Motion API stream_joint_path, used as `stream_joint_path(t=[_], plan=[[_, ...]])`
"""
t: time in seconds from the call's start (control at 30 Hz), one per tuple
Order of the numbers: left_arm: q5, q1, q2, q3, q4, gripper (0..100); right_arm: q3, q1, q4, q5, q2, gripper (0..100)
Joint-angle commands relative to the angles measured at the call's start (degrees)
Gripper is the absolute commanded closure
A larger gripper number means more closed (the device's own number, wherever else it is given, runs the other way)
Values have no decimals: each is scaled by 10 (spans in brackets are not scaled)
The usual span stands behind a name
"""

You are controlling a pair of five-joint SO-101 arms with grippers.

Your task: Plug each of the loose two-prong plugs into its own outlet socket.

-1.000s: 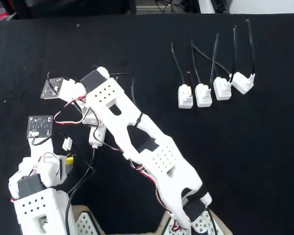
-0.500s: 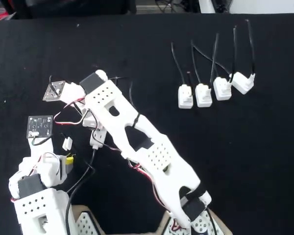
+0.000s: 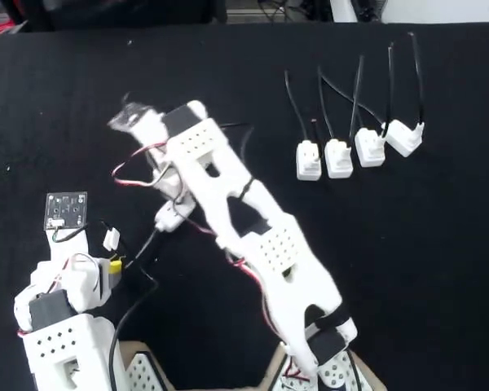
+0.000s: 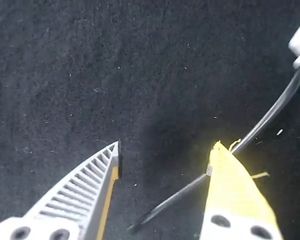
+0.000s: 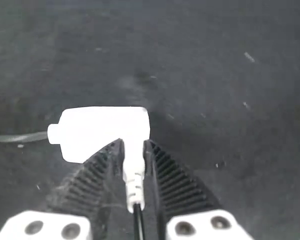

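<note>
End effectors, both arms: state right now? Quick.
Left end effector: open, holding nothing.
Right end effector: closed on a white plug, gripped at its cord end.

From overhead, the high camera looks down across the whole black table (image 3: 440, 269). Each wrist camera sits just behind its fingers and faces along them, close to the table: the left gripper (image 4: 162, 145), and the right gripper (image 5: 133, 145) hard up against a white plug (image 5: 100, 132). The black cable (image 4: 270, 110) shows from above as well.
</note>
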Motion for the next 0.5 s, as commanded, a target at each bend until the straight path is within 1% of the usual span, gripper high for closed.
stream_joint_path(t=[0.0,0.13,0.23,0.47], plan=[[-4,2,-4,-7,-7,712,-4,52,18,-84,-5,988],[-4,2,-4,-7,-7,712,-4,52,18,-150,-7,988],[-4,2,-4,-7,-7,712,-8,52,16,-185,-7,988],[-4,3,-4,-5,-8,712,-10,55,7,-206,-7,987]])
